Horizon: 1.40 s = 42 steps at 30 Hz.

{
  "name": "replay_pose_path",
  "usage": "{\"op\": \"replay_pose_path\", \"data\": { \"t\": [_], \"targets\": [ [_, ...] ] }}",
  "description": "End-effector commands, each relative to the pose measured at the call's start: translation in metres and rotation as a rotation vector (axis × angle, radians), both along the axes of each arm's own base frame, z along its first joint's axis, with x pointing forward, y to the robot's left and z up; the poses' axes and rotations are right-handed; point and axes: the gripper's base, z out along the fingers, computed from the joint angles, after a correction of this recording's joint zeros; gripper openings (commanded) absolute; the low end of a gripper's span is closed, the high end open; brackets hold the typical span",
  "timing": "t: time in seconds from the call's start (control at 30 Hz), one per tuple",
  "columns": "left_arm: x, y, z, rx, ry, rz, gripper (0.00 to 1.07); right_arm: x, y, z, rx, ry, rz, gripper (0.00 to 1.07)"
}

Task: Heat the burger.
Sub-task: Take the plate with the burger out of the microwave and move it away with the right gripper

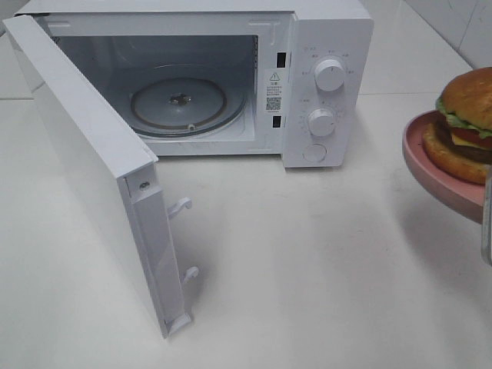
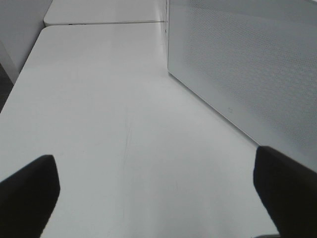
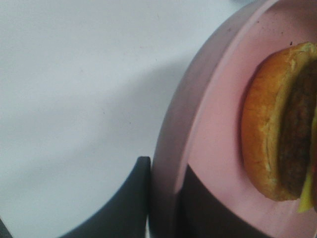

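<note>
A: How far along is it?

B: The microwave door is swung open and its turntable is bare. The burger sits on a pink plate, lifted at the far right.

A: The grippers?

B: The right gripper is clenched on the plate's rim; the left gripper is spread wide, empty. Loading, shutting the door and heating remain.

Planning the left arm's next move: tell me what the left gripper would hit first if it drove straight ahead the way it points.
Probably nothing soon: the open left gripper points along the bare white table, with the microwave door off to one side. Depth beyond is unclear.
</note>
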Motion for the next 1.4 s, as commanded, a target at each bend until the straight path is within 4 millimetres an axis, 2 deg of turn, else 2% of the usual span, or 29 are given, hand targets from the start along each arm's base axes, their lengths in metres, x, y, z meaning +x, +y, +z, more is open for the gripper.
{"op": "replay_pose_path", "data": {
  "t": [0.03, 0.3, 0.53, 0.9, 1.03, 1.4],
  "targets": [
    [0.000, 0.000, 0.000, -0.003, -0.009, 0.004, 1.00, 0.003, -0.006, 0.005, -0.010, -0.071, -0.072, 0.01],
    [0.000, 0.000, 0.000, -0.003, -0.009, 0.004, 1.00, 0.004, -0.014, 0.007, 0.014, -0.112, -0.247, 0.01],
    [0.000, 0.000, 0.000, -0.003, -0.009, 0.004, 1.00, 0.013, -0.014, 0.001, 0.024, -0.129, -0.405, 0.01],
    [0.000, 0.000, 0.000, -0.003, -0.009, 0.004, 1.00, 0.037, -0.003, -0.027, 0.040, -0.144, -0.660, 0.01],
    [0.000, 0.000, 0.000, -0.003, -0.009, 0.004, 1.00, 0.045, 0.002, -0.044, 0.041, -0.139, -0.770, 0.01],
    [0.000, 0.000, 0.000, -0.003, -0.009, 0.004, 1.00, 0.057, 0.009, -0.082, -0.029, -0.122, -0.907, 0.02]
  ]
}}
